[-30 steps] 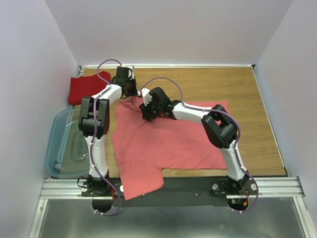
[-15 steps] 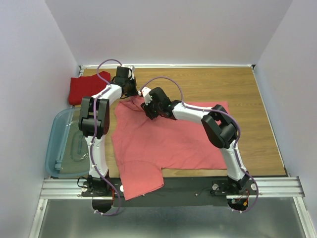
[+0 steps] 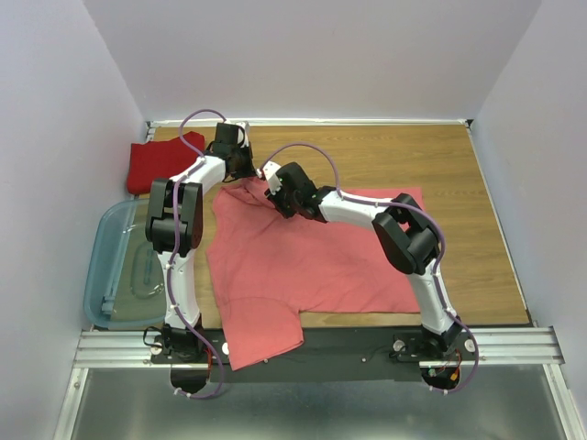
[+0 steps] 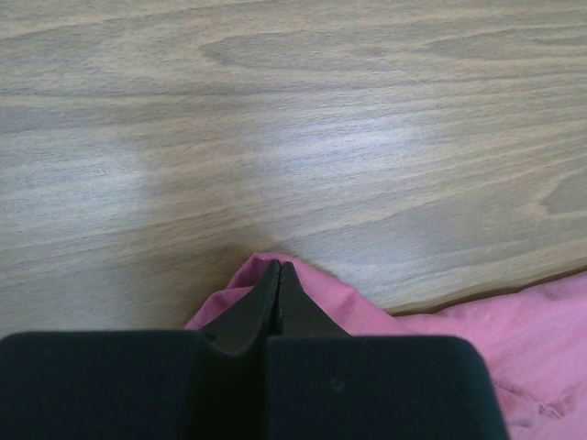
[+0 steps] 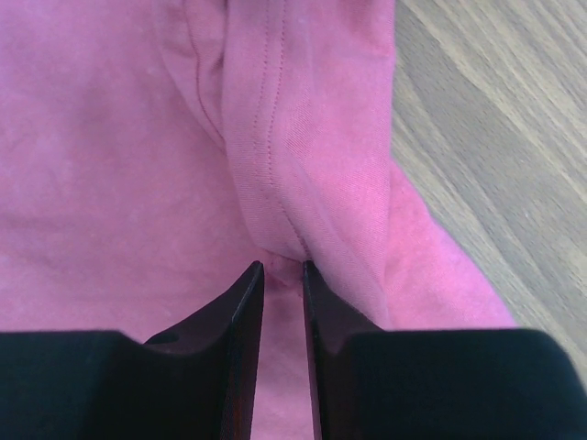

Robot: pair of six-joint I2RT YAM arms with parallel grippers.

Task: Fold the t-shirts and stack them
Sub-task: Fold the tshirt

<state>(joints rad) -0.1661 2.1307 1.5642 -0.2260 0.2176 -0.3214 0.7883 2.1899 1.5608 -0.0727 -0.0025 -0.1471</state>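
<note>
The salmon-pink t-shirt (image 3: 303, 257) lies spread on the wooden table, its near-left part hanging over the front edge. The deep red t-shirt (image 3: 160, 163) lies folded at the far left. My left gripper (image 3: 246, 170) is at the pink shirt's far-left corner. In the left wrist view it (image 4: 278, 267) is shut on the edge of the pink cloth (image 4: 312, 293). My right gripper (image 3: 273, 189) is low over the shirt just right of it. In the right wrist view it (image 5: 282, 267) has a narrow gap between the fingers, with its tips at a stitched fold (image 5: 275, 165) of the shirt.
A clear bluish plastic bin (image 3: 115, 266) sits at the left edge of the table. Bare wood (image 3: 459, 165) lies to the right of and behind the pink shirt. White walls enclose the table on three sides.
My right gripper has moved slightly toward the far side and to the right across the pink shirt. The left gripper has stayed put.
</note>
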